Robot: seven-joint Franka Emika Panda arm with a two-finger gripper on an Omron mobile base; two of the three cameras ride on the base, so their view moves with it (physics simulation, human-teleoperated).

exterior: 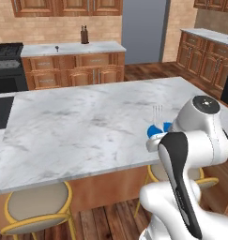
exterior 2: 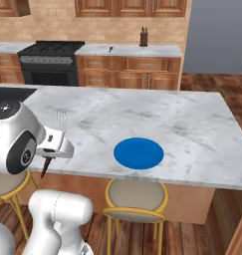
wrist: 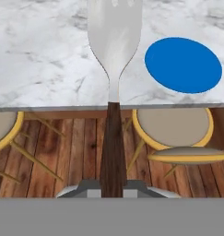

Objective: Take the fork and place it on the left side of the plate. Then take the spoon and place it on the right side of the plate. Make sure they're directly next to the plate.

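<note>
The gripper (wrist: pixel 112 191) is clamping the fork (wrist: pixel 114 55) by the dark handle, jaws closed tight on the lower end of it, tines pointing up and away over the counter (wrist: pixel 39 60). In the right base view the fork (exterior 2: pixel 59 119) is standing in the air to the left of the plate (exterior 2: pixel 139 153), well apart from it, near the counter's front edge (exterior 2: pixel 92 175), with the handle hanging below the hand on the stool side. The plate is lying flat on the marble, set back a little from that edge, with nothing on it. The spoon is not something I can place from these pictures.

Judging by this, the fork is being carried to its spot and the spoon's turn is not yet begun. To do this step well, the hand is needing to travel toward the plate until the fork is just beside its left rim, then tilt so the fork is lying flat, not upright, before the jaws are letting go. Lowering it close to the marble first is the safer way, since a drop from height is likely sending a light fork skidding or onto the rim. Keeping the handle over the counter, not past the edge, is mattering too.
</note>
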